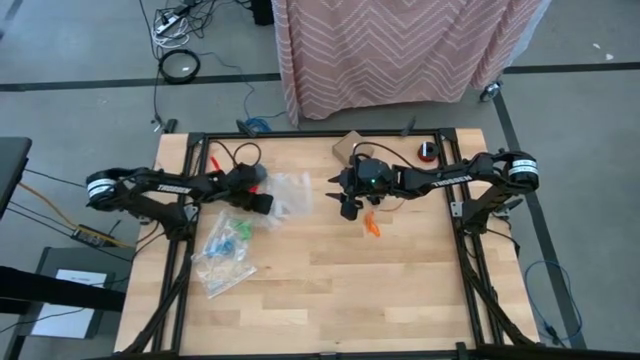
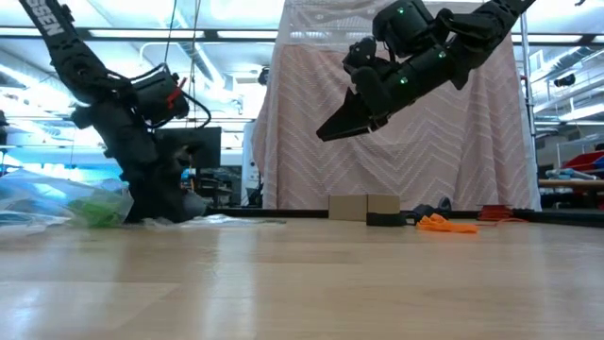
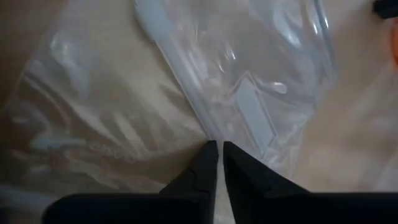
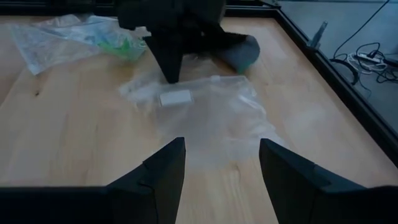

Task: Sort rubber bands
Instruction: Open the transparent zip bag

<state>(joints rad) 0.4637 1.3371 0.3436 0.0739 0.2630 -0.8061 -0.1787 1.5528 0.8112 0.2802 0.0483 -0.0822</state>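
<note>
Nearly closed fingers of the left gripper point(image 3: 216, 163) pinch the clear bag point(image 1: 290, 192) at its zip edge; the right gripper point(image 1: 347, 196) hangs open above the table. The orange rubber bands point(image 1: 372, 226) lie just beside it, a small heap stretched diagonally, nearer the right arm

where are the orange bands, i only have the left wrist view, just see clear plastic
Observer: The orange rubber bands lie in a small heap on the table, right of centre.
Operator: anything over them
Observer: The right gripper hangs open in the air, holding nothing.
Operator: and my side
Observer: The left gripper is down on an empty clear zip bag; another bag nearby holds green and blue bands.
</note>
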